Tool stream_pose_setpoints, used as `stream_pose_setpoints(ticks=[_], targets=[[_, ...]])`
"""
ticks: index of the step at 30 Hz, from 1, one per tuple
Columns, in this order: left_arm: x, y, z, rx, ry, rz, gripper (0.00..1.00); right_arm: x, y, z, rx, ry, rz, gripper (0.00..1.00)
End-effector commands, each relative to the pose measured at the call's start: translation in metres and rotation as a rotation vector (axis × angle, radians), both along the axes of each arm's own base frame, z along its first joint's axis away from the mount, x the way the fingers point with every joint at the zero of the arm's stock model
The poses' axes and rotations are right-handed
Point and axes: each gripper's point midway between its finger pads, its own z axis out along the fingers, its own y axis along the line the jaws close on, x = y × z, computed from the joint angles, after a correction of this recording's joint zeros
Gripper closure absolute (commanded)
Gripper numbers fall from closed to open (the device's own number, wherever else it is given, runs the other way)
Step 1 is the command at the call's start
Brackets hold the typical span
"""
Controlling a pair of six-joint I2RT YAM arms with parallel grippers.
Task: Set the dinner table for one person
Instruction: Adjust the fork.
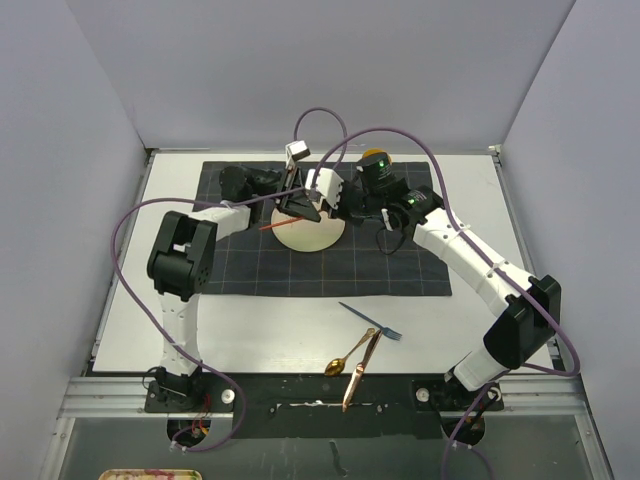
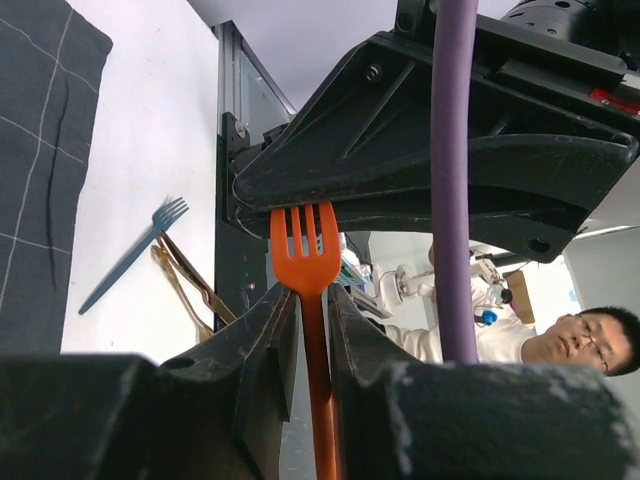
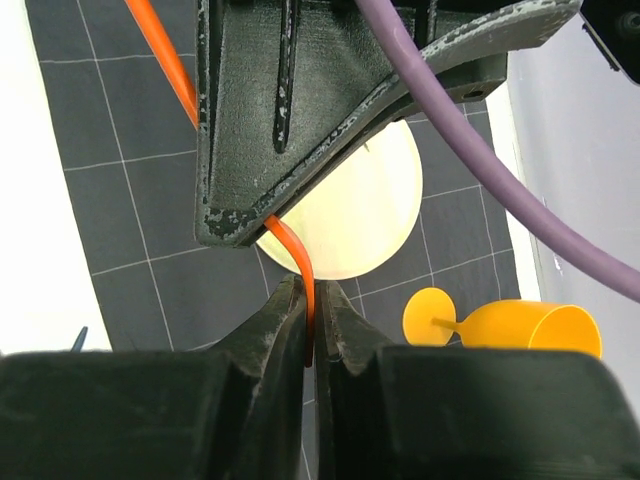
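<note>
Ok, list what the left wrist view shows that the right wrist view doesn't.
Left wrist only: the orange fork seen tines-up between the left claw, and gold cutlery lying near the metal rail. Right wrist only: the cream plate, the orange goblet on the cloth, and the right claw shut on the fork's tines. Both: the fork itself, the dark grid cloth, bare white dinner table and a purple cable.

Desk (image 1: 255, 335): large, flat, white, rectangular top, lying level. A metal rail (image 1: 110, 395) runs along its near edge. White surface shows on the near strip and both side margins. A dark gridded cloth (image 1: 300, 275) covers the middle and far part.
</note>
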Motion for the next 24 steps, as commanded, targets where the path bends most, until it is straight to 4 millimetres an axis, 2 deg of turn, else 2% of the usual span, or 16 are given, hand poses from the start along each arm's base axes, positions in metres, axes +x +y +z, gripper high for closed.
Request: stream_pose_setpoints(ticks=[1, 13, 17, 24], targets=[[-0.010, 0.033, -0.016, 0.138, -0.170, -0.147, 0.83, -0.004, 0.011, 0.018, 0.058, -0.028, 0.039, 1.00], [0.024, 0.071, -0.008, 0.131, -0.236, -0.029, 0.75, -0.003, 0.013, 0.015, 0.054, -0.020, 0.046, 1.00], [0.030, 0.081, 0.003, 0.118, -0.309, -0.001, 0.72, -0.004, 0.014, 0.013, 0.052, -0.013, 0.047, 1.00], [0.056, 0.119, 0.019, 0.123, -0.400, 0.108, 0.70, -0.003, 0.010, 0.013, 0.046, -0.018, 0.035, 1.00]])
